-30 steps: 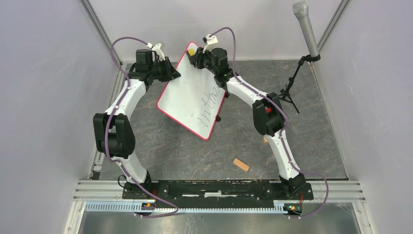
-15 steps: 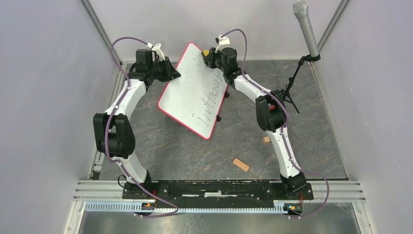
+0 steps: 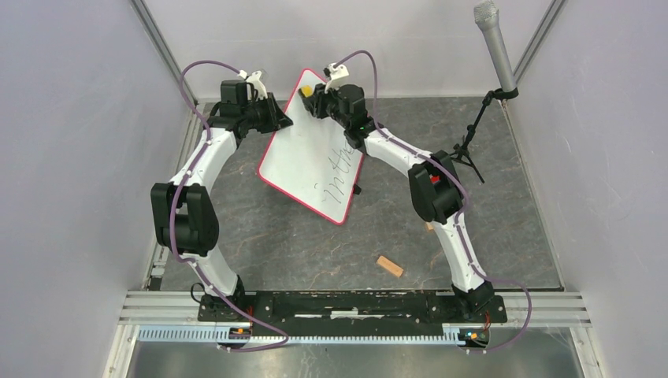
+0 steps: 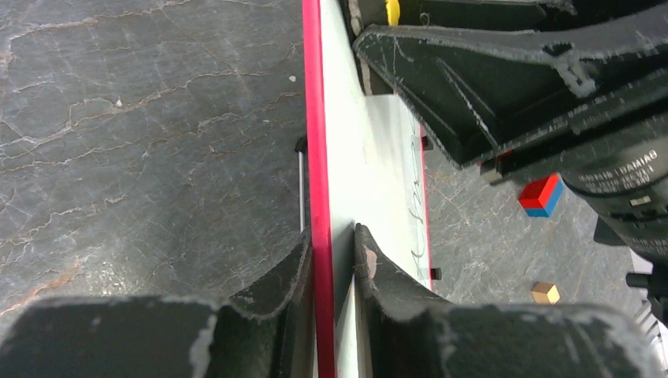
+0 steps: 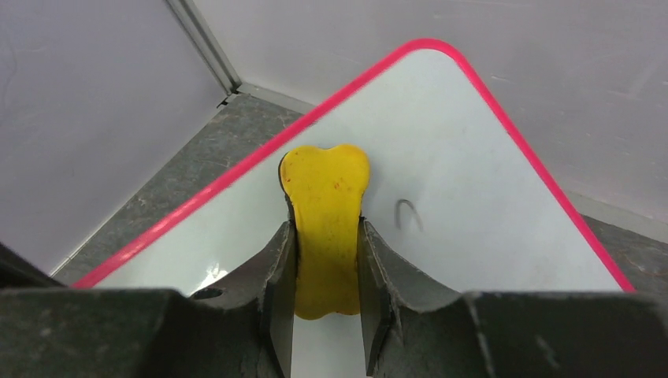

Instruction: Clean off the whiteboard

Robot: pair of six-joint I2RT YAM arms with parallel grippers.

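The whiteboard [image 3: 303,157] is white with a thin red rim and is held tilted above the grey floor. Black handwriting [image 3: 337,177] runs along its right side. My left gripper [image 3: 277,120] is shut on the board's left edge; in the left wrist view the red rim [image 4: 318,157] sits between the fingers. My right gripper [image 3: 313,94] is shut on a yellow eraser [image 5: 327,216] and presses it on the board near its far top corner. A small black mark [image 5: 406,213] lies just right of the eraser.
A microphone on a black stand [image 3: 495,47] rises at the back right. A wooden block [image 3: 389,266] lies on the floor in front, a smaller one [image 3: 429,227] beside the right arm. A red and blue block [image 4: 540,196] lies under the right arm. Walls close in on both sides.
My right gripper with the eraser swung right along the board's top, then back left to the far corner. Some handwriting at the top right is now hidden by my right arm. The board has shifted slightly.
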